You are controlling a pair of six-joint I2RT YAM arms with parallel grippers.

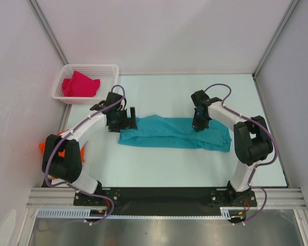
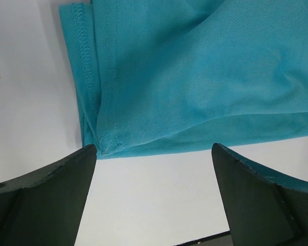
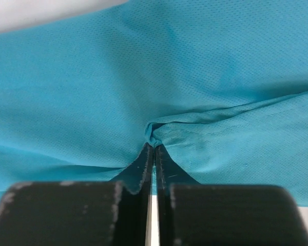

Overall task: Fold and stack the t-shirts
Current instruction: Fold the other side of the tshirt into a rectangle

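Note:
The teal-blue t-shirt (image 1: 174, 132) lies folded into a long band across the middle of the table. My right gripper (image 1: 197, 125) stands on its right half, jaws shut on a pinched fold of the teal cloth (image 3: 154, 134). At the band's left end my left gripper (image 1: 131, 118) is open. In the left wrist view its fingers (image 2: 51, 195) straddle bare table just short of the shirt's hemmed corner (image 2: 100, 141), with nothing between them. The magenta-red t-shirt (image 1: 81, 85) lies bunched in the basket. Part of the orange t-shirt (image 1: 42, 147) shows behind the left arm's base.
The white lattice basket (image 1: 109, 69) stands at the table's back left corner. Grey enclosure walls close in the back and both sides. A black strip with both arm bases runs along the near edge (image 1: 164, 195).

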